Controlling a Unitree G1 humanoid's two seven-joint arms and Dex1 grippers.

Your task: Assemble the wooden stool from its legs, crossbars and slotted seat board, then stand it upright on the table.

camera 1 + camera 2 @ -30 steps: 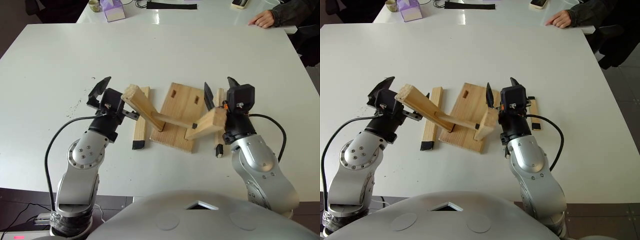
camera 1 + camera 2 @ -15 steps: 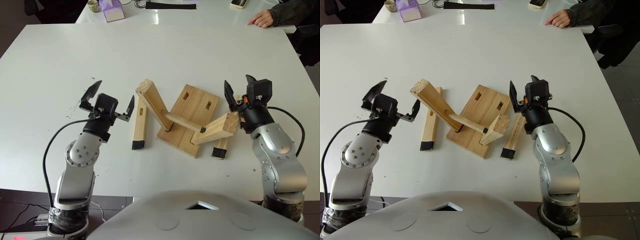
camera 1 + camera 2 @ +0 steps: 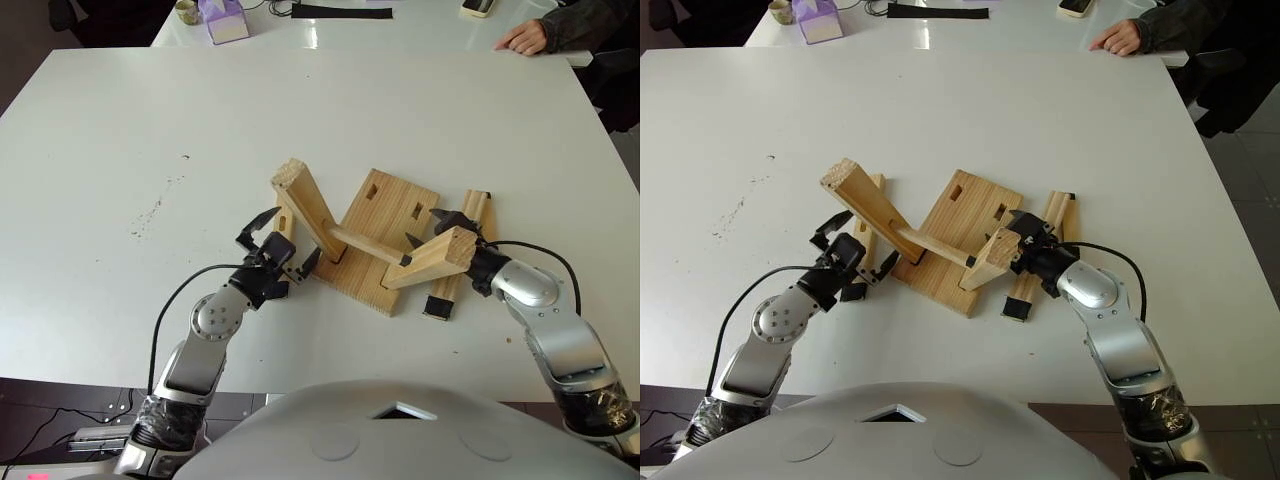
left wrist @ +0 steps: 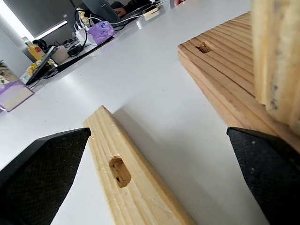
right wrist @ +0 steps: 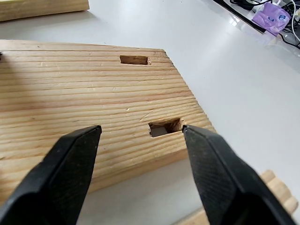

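While both grippers are empty, the left spread wide and the right partly open, the left gripper straddles the loose leg lying just beside the slotted seat board, and the right gripper hovers by the leg-and-crossbar frame propped on that board. Closing squarely across the leg, clear of its mortise, would likely keep it from twisting.

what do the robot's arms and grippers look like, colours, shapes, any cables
The left arm and right arm are rounded silver-grey metal segments. A thin black cable loops out beside each. The left gripper and right gripper are black, each with two flat, pointed jaws.
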